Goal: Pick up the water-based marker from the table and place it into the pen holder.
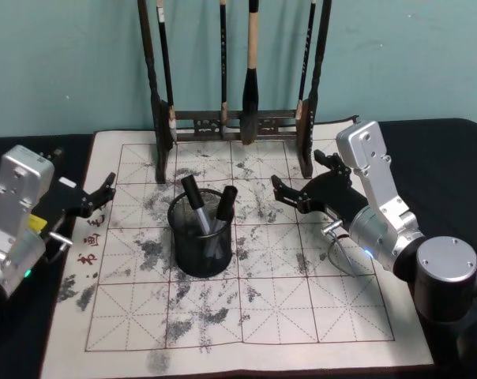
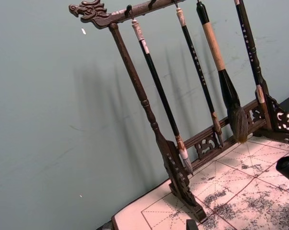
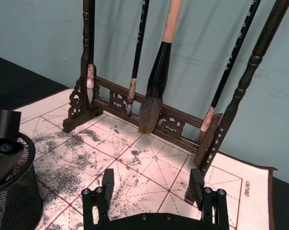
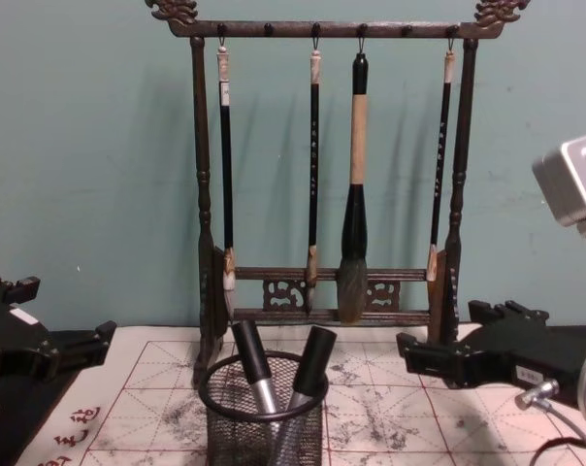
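Fingers of right gripper spread, empty, right of pen holder; left gripper likewise. Two markers already in holder. Risk: reaching in tips holder or clips brush rack.

Left gripper and right gripper hover apart, jaws parted, empty.

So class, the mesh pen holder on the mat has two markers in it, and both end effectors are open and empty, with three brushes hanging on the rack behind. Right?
Nearly: the rack carries four brushes, not three, as the chest view shows. The rest holds: two markers stand in the pen holder, and the left end effector and right end effector are open and empty.
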